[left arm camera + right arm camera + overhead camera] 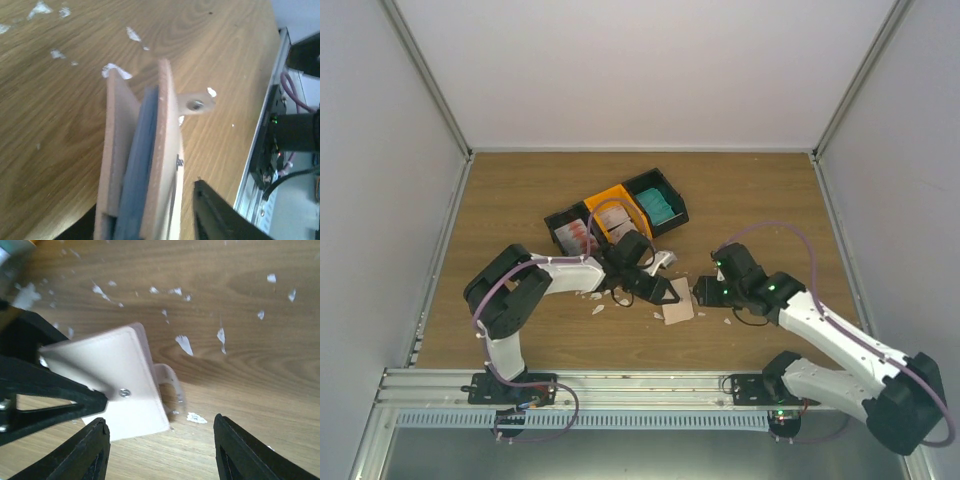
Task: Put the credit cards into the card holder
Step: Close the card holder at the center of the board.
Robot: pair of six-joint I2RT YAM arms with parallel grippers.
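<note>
The beige card holder [678, 306] is tilted, its broad face up, between both grippers. In the left wrist view the card holder [162, 150] is seen edge-on, with a blue credit card [136, 170] tucked between its flaps and its tab clasp [197, 104] sticking out. My left gripper [142, 210] is open around it, and its right finger [215, 215] stands clear of the flap. My right gripper [160, 425] is open just short of the card holder [110, 367]. More credit cards lie in the bins: teal ones [658, 205] and white-red ones [575, 235].
The joined black-orange-black bins [615, 212] sit behind the left gripper [658, 290]. Small white scraps [598, 308] lie scattered on the wood around the holder. The right gripper [702, 292] faces the left one across the holder. A metal rail [620, 388] runs along the near edge.
</note>
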